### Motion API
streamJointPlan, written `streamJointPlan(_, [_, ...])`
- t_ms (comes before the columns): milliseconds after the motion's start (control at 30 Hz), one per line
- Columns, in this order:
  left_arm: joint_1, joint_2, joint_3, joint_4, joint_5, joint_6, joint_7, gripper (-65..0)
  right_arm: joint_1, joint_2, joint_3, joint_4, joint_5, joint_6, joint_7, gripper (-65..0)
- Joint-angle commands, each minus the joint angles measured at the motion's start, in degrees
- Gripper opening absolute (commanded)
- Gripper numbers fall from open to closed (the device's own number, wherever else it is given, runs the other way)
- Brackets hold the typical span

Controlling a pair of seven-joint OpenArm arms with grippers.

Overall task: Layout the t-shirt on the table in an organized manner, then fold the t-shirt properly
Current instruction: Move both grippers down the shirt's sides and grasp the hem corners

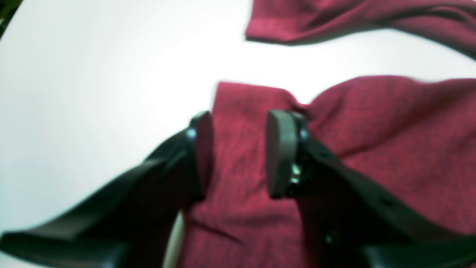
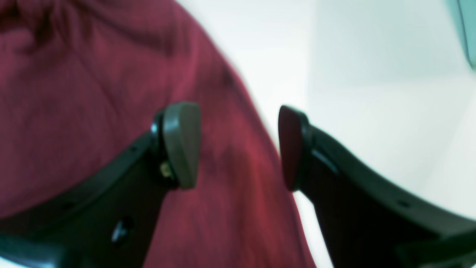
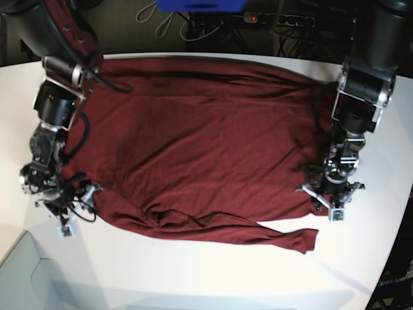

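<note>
The dark red t-shirt (image 3: 206,142) lies spread wide across the white table (image 3: 193,278), with wrinkles along its near hem and a sleeve (image 3: 284,236) trailing to the near right. My left gripper (image 3: 328,194) is down at the shirt's right edge. In the left wrist view its fingers (image 1: 240,149) straddle a flap of the t-shirt (image 1: 390,141), still apart, with flat cloth between the pads. My right gripper (image 3: 64,200) sits at the shirt's left edge. It is open (image 2: 238,149), one pad over the t-shirt (image 2: 74,111) and the other over bare table (image 2: 372,93).
Cables and a power strip (image 3: 271,19) lie behind the table's far edge, beside a blue object (image 3: 200,5). A grey panel (image 3: 32,271) meets the table at the near left corner. Another fold of the shirt (image 1: 316,18) lies beyond the left gripper.
</note>
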Motion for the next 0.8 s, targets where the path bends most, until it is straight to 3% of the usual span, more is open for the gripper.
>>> streamJointPlan(0, [-1.06, -0.39, -0.01, 0.20, 0.58, 0.60, 1.35, -44.9, 3.13, 0.37, -0.24, -2.29, 0.83, -0.03, 3.39, -31.4])
streamJointPlan(133, [-1.06, -0.39, -0.01, 0.20, 0.32, 0.60, 1.70, -50.6, 6.38, 1.51, -1.83, -12.49, 0.83, -0.03, 11.48, -31.4])
streamJointPlan(267, [-1.42, -0.39, -0.01, 0.20, 0.32, 0.69, 1.70, -65.0, 7.61, 2.92, -5.17, -20.75, 0.83, -0.03, 18.69, -31.4])
streamJointPlan(300, [-1.50, -0.39, -0.01, 0.20, 0.32, 0.69, 1.79, -65.0, 7.61, 3.09, -5.61, -22.07, 0.83, -0.95, 20.62, -31.3])
streamJointPlan(400, [-1.50, -0.39, -0.01, 0.20, 0.32, 0.69, 1.79, -65.0, 7.35, 3.18, -6.31, -23.65, 0.83, -8.43, 25.37, -31.3])
streamJointPlan(467, [-1.50, -0.39, -0.01, 0.20, 0.32, 0.69, 1.79, -64.8, 7.26, 3.89, -6.22, -23.92, 0.83, -10.54, 27.48, -31.3])
streamJointPlan(633, [-1.33, -0.39, -0.01, 0.28, 0.32, 0.69, 1.79, -64.8, 7.18, 4.59, -5.96, -23.92, 0.83, -12.82, 28.80, -29.5])
streamJointPlan(767, [-1.42, -0.39, -0.01, 0.72, 0.23, 0.69, 1.79, -64.9, 7.09, 4.68, -5.87, -24.00, 0.83, -12.82, 28.80, -25.4])
